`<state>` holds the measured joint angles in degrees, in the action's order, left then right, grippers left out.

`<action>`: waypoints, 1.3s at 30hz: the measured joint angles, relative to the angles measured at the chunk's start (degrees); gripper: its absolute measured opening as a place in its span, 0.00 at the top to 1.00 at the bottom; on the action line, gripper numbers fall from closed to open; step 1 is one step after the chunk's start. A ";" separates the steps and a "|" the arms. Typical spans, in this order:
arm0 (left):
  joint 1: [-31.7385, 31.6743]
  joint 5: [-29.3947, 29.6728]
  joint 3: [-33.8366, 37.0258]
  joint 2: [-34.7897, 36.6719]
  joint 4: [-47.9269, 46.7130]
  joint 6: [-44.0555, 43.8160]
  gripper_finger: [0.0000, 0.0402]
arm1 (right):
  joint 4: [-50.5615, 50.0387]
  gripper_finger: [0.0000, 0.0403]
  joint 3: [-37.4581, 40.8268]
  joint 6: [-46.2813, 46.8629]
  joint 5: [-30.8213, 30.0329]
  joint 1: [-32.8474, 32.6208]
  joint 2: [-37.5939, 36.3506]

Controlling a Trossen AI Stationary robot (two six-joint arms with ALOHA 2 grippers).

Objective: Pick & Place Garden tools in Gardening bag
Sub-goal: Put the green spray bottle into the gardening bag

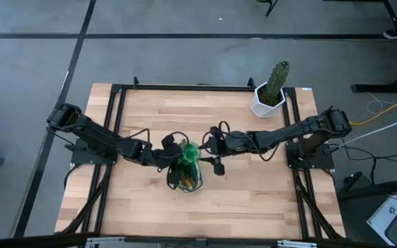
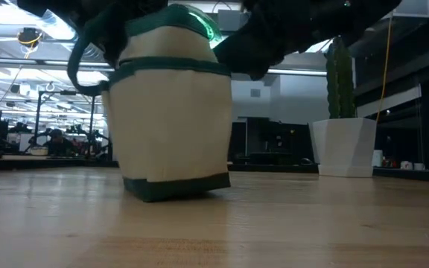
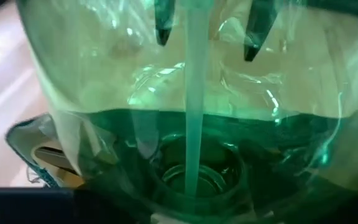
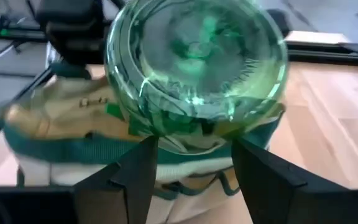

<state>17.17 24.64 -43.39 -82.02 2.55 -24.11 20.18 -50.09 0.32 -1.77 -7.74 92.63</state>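
Note:
The cream gardening bag (image 1: 187,180) with green trim stands upright on the table's middle (image 2: 173,126). The translucent green spray bottle (image 1: 190,153) sticks into the bag's mouth with its neck end down. Its round base (image 4: 197,68) is tilted up above the rim toward my right gripper. My right gripper (image 4: 193,142) is open, level at the bag's right, with its fingers just short of the bottle's base. My left gripper (image 1: 171,153) is at the bag's left rim, close against the bottle (image 3: 191,112), which fills the left wrist view. A wooden tool handle (image 3: 51,158) lies inside the bag.
A cactus in a white faceted pot (image 1: 273,86) stands at the table's far right corner. Bare wooden tabletop (image 1: 240,207) lies near and to both sides of the bag. A black frame rail (image 1: 185,88) runs along the table's far edge.

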 joint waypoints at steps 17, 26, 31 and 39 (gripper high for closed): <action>0.07 -12.11 -8.65 8.70 -17.53 -1.71 0.48 | -0.59 0.51 -2.13 -2.24 3.22 1.52 1.94; 0.04 -13.88 -8.65 8.95 -21.18 -6.50 0.48 | -1.20 0.51 -2.11 -0.79 4.12 1.29 1.94; 0.04 -13.22 -8.65 11.66 -23.99 -6.66 0.48 | -1.78 0.51 -2.11 -0.79 4.10 1.29 1.94; 0.15 -4.41 -8.65 16.22 -26.31 -3.30 0.48 | -2.57 0.51 -2.09 -0.77 3.96 1.29 1.94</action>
<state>17.32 20.24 -52.03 -65.80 -23.77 -27.41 17.61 -52.18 -0.45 2.18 -6.46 94.56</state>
